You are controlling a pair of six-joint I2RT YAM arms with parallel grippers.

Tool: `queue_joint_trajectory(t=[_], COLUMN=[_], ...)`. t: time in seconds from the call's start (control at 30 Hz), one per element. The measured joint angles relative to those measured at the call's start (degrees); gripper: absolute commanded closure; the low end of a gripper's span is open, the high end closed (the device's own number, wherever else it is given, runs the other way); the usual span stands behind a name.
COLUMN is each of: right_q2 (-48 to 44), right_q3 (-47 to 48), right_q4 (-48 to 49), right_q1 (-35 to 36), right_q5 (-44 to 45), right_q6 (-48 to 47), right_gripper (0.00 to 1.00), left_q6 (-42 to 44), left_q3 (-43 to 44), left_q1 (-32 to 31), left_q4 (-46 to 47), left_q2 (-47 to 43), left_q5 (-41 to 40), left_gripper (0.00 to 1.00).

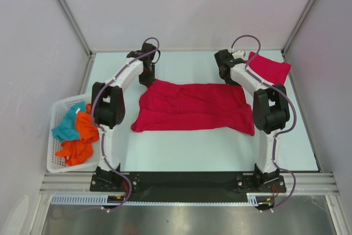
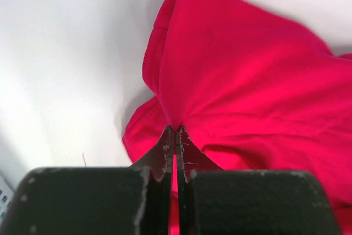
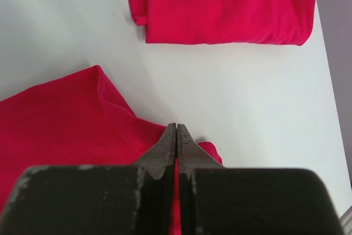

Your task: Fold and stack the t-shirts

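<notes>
A crimson spread t-shirt (image 1: 192,105) lies flat across the middle of the white desk (image 1: 192,147) in the top view, its long side running left to right, with the lower left and lower right corners fanning out a little. The left claw (image 2: 175,133) is at the shirt's upper left corner; in its wrist view the two dark fingers are pressed together and the red cloth gathers into creases right at their tips, so it is pinching the spread t-shirt there. The right claw (image 3: 176,130) is at the upper right corner, fingers likewise pressed together, with a thin strip of red showing between them and a small fold of the hem poking out to the right of the tips; it too pinches the spread t-shirt, though how much cloth is caught is hard to judge from this angle. A second, folded t-shirt (image 1: 269,67) of the same red rests in the upper right of the desk, just beyond the right arm and apart from the spread one. At the left edge of the frame a white basket (image 1: 55,160) holds a teal cloth (image 1: 69,126) and an orange cloth (image 1: 81,138) bunched together.
</notes>
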Motion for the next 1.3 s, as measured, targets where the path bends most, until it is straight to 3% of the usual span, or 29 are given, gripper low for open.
queue_joint_trajectory(t=[0.43, 1.0, 1.17, 1.3], right_q2=[-5.29, -2.29, -1.99, -1.99], right_q3=[-0.96, -0.79, -0.7, -0.61], right_q4=[0.15, 1.05, 1.09, 1.14], right_q1=[-0.52, -1.42, -1.46, -1.51], right_q5=[1.01, 0.7, 0.7, 0.7], right_q6=[-1.05, -1.44, -1.49, -1.49], right_gripper=[1.0, 1.0, 1.0, 1.0], left_q6=[0.22, 0.63, 0.66, 0.7], left_q3=[0.0, 3.72, 5.22, 5.68], left_q1=[0.0, 0.0, 0.0, 0.0], left_q4=[-2.51, -4.24, -4.74, -4.83], left_q2=[-6.12, 0.04, 0.96, 0.96], left_q5=[-1.01, -1.05, -1.03, -1.05], left_gripper=[0.99, 0.92, 0.74, 0.68])
